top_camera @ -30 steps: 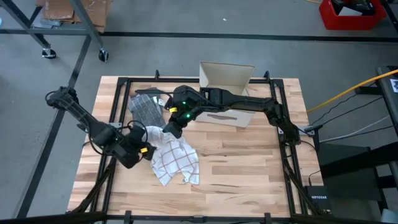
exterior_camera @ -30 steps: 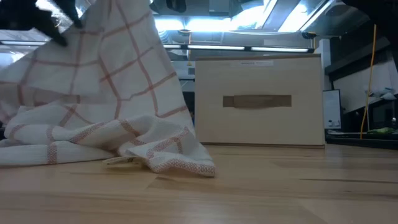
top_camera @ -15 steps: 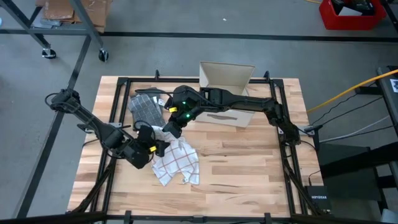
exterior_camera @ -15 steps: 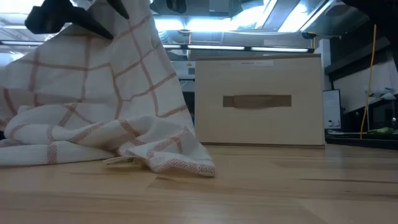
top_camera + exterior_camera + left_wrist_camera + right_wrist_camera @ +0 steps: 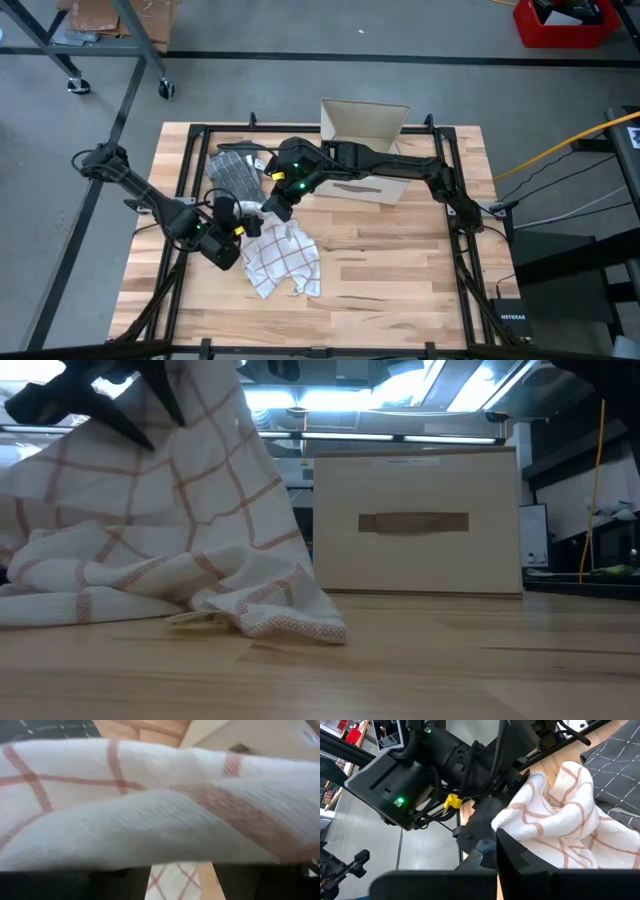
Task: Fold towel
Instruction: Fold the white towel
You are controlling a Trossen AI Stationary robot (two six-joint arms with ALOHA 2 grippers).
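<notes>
A white towel with red checks (image 5: 285, 258) lies crumpled on the wooden table left of centre. One part of it is pulled up and hangs as a sheet (image 5: 170, 490). My right gripper (image 5: 272, 208) reaches in from the right and is shut on that raised part. My left gripper (image 5: 250, 222) comes from the left with its dark fingers (image 5: 75, 400) open at the top of the raised cloth. The cloth fills the left wrist view (image 5: 160, 820) close up. My right gripper pinches a bunched fold of the towel (image 5: 520, 827) between its fingers, slanting down from the table's right. That part is lifted; the cloth hangs slack below, and the rest lies heaped on the table (image 5: 200, 600). My left gripper's fingers (image 5: 477, 827) stand against the same bunch; I cannot tell whether they touch it.
A dark grey checked cloth (image 5: 235, 172) lies just beyond the towel at the far left. A pale box with a handle slot (image 5: 415, 520) stands at the table's far side (image 5: 365, 125). Bare wood lies to the right and near side (image 5: 400, 270).
My left gripper has moved toward the table's right and far side, up to the raised cloth, and has rolled about its wrist; its fingers stay open. My right gripper keeps the towel up unchanged.
</notes>
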